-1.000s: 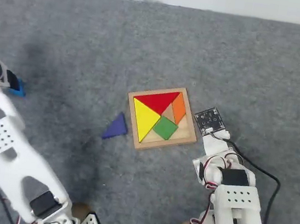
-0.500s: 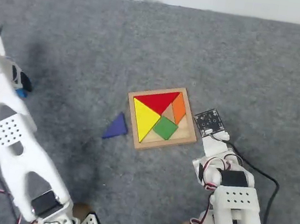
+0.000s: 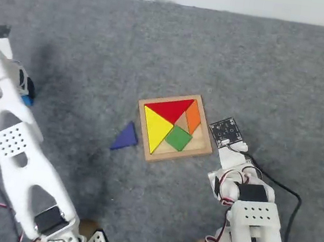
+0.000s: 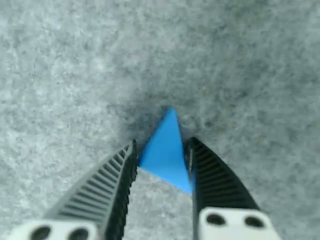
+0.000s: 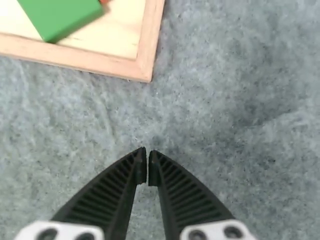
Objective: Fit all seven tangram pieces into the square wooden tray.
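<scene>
Left wrist view: left pincer (image 4: pixel 162 144) closing around blue triangle (image 4: pixel 167 156); arm shifted this past second, coming down to the triangle. Right pincer (image 5: pixel 148 152) clenched, empty.

tray (image 3: pixel 179 154): centre of table (image 3: pixel 274 82) | square piece (image 3: pixel 178 138): in tray, front part, among three other pieces | loose triangle (image 3: pixel 126 136): on table, just left of tray | small triangle (image 4: pixel 167 155): far left of table, between closing left claw (image 4: pixel 160 147) fingers | right claw (image 5: pixel 147 155): fingers together, over table, near tray's front right corner
</scene>
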Controlling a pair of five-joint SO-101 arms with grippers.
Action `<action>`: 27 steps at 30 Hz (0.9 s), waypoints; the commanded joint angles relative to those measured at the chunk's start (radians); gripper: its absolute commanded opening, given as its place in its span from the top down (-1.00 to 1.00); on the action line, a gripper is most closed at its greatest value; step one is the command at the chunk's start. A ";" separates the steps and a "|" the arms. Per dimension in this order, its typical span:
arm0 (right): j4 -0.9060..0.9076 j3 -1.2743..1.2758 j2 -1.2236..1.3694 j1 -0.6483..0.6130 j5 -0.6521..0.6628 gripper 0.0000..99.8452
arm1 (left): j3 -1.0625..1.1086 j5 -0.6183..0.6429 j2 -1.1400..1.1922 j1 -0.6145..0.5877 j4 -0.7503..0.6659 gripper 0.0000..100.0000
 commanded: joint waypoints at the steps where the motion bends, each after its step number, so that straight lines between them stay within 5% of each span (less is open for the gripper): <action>1: -0.022 -0.009 -0.030 0.007 -0.012 0.97 | 0.122 -0.048 -0.043 0.011 0.025 0.75; 16: -0.016 -0.015 -0.030 0.012 -0.012 0.97 | 0.776 -0.140 -0.698 0.127 0.021 0.75; 21: -0.013 -0.017 -0.030 0.022 -0.011 0.97 | 1.109 -0.150 -1.074 0.298 0.005 0.75; 27: -0.012 -0.018 -0.030 0.208 -0.038 0.97 | 1.555 -0.169 -1.475 0.646 -0.129 0.75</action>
